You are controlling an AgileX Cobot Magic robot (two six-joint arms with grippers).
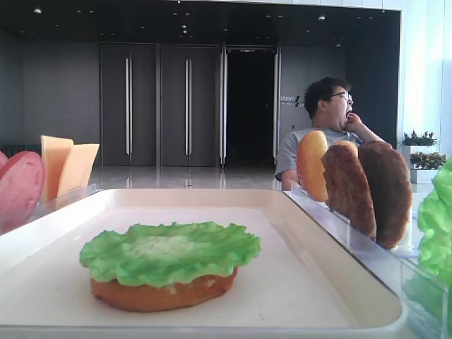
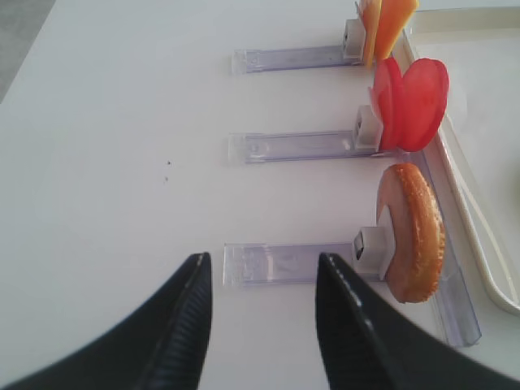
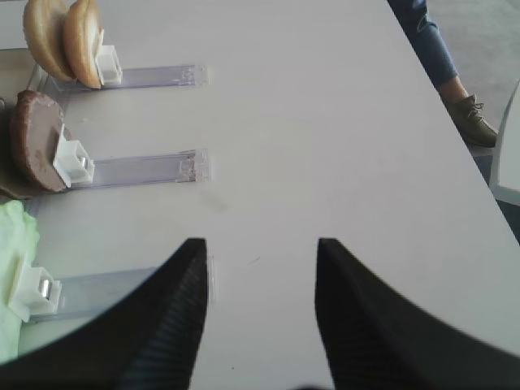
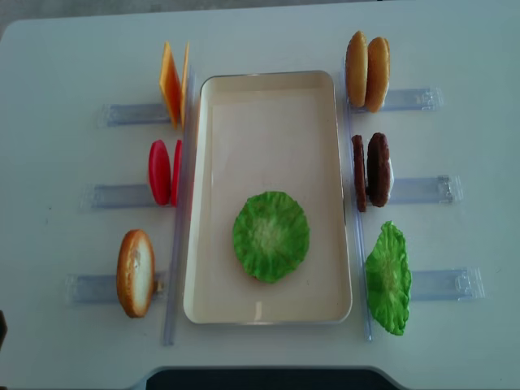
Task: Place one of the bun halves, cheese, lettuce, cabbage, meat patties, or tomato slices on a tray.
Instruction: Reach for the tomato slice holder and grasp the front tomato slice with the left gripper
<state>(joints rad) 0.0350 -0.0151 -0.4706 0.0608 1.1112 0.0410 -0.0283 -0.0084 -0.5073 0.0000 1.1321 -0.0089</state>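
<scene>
White table surface (image 4: 268, 32) fills the overhead view, and behind it, in the low view, stands a dark hall with tall doors where a seated person (image 1: 326, 123) in glasses holds a hand to the mouth.

In the middle of the table lies the tray (image 4: 268, 78), cream-white with a raised rim. Inside it, in the near half, one bun half (image 1: 159, 293) lies flat with a lettuce leaf (image 4: 270, 236) on top of it, covering it fully from above.

On the left side of the tray, clear holders (image 4: 122, 195) keep things upright: the cheese slices (image 4: 172, 84) at the far end, the tomato slices (image 4: 164, 172) in the middle, and one more bun half (image 4: 136, 272) nearest. On the right side stand two bun halves (image 4: 367, 70) at the far end, the meat patties (image 4: 371, 171) in the middle, and a second lettuce leaf (image 4: 387, 278) nearest.

The left gripper (image 2: 260, 317) hangs above the table with its two dark fingers apart and nothing between them; the holder of the nearest bun half is just ahead of it. The right gripper (image 3: 262, 313) also has its fingers spread and holds nothing, over bare table beside the right holders.
</scene>
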